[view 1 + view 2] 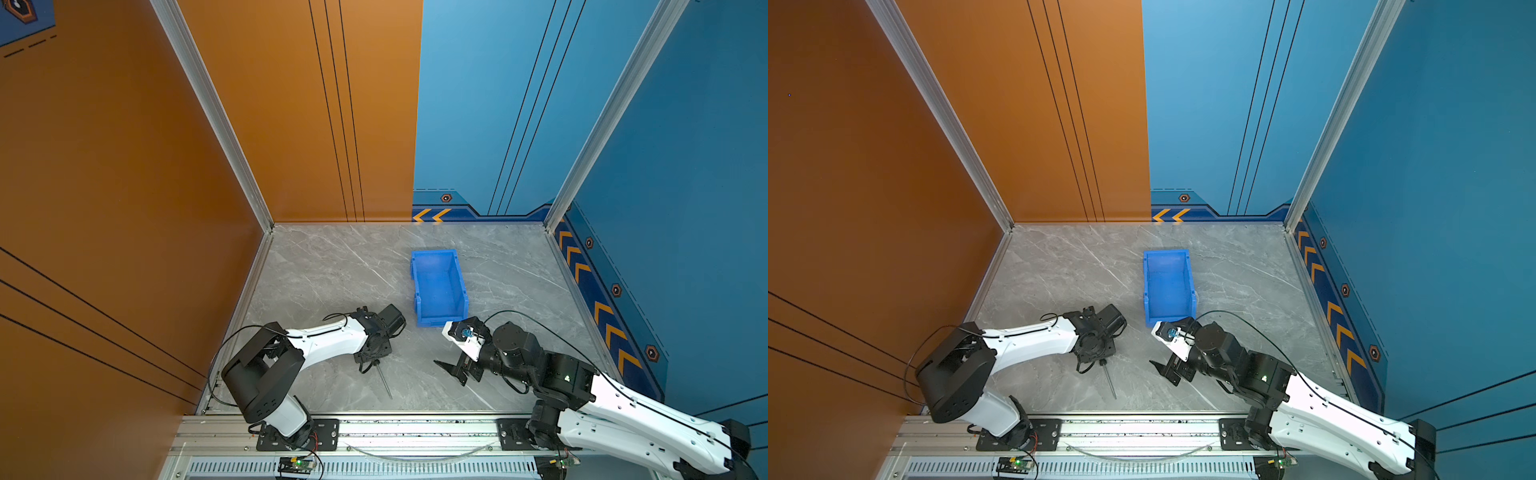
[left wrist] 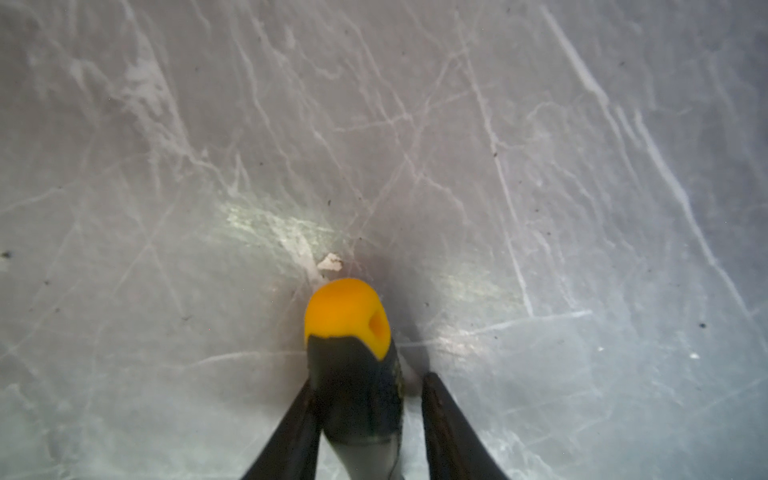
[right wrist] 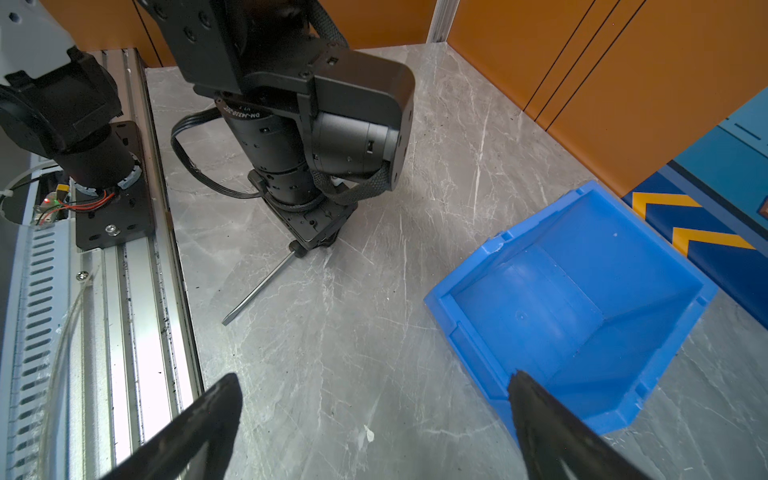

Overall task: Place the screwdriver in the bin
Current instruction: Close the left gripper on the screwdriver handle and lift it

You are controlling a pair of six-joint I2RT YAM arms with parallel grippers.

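The screwdriver [image 1: 384,381] lies on the grey marble table, near the front and left of centre, its silver shaft [image 3: 257,286] pointing toward the front rail. My left gripper [image 2: 370,380] points straight down over its black handle [image 2: 353,386], just behind the yellow cap [image 2: 345,311]. The jaws straddle the handle: one finger touches it, and a thin gap shows beside the other. The blue bin [image 1: 415,286] stands empty at mid-table. In a top view it shows at its rim [image 1: 1147,286]. My right gripper [image 1: 451,372] hovers open and empty in front of the bin [image 3: 561,299].
The aluminium front rail [image 1: 415,432] carries both arm bases. Orange panels wall in the left and back, blue ones the right. The left arm's wrist [image 3: 291,137] stands upright between the rail and the bin.
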